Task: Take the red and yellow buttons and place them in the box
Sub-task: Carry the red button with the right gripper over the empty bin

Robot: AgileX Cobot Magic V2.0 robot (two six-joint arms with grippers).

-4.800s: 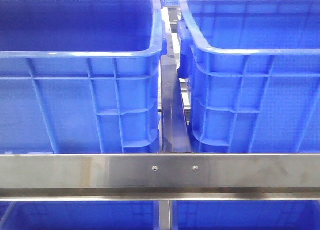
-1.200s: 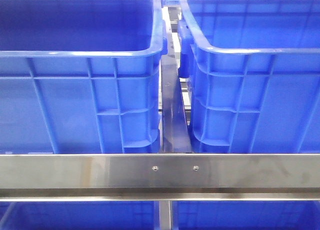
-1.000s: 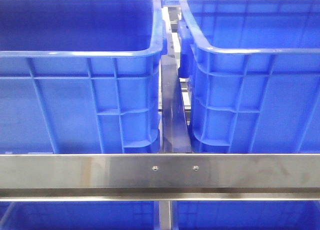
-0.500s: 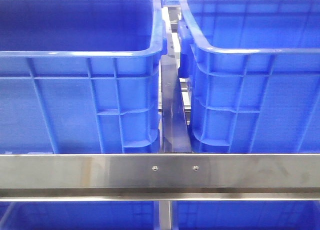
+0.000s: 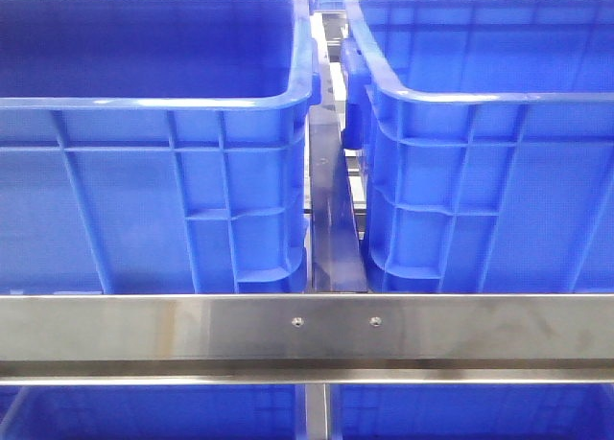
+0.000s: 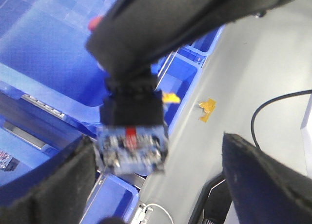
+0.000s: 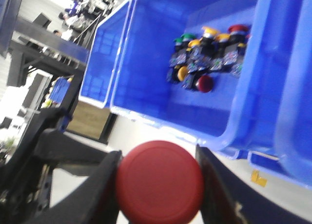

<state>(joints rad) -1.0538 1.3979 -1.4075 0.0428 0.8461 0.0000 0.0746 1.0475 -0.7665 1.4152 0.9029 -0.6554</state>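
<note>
The red button sits clamped cap-up between the right jaws, and the box with its pile of buttons lies toward twelve o'clock of it in the right wrist view, so this arm looks nearer to a drop. The left jaws stand apart around a switch block, though I cannot tell if they grip it. The front view shows several crates, no arm.
</note>
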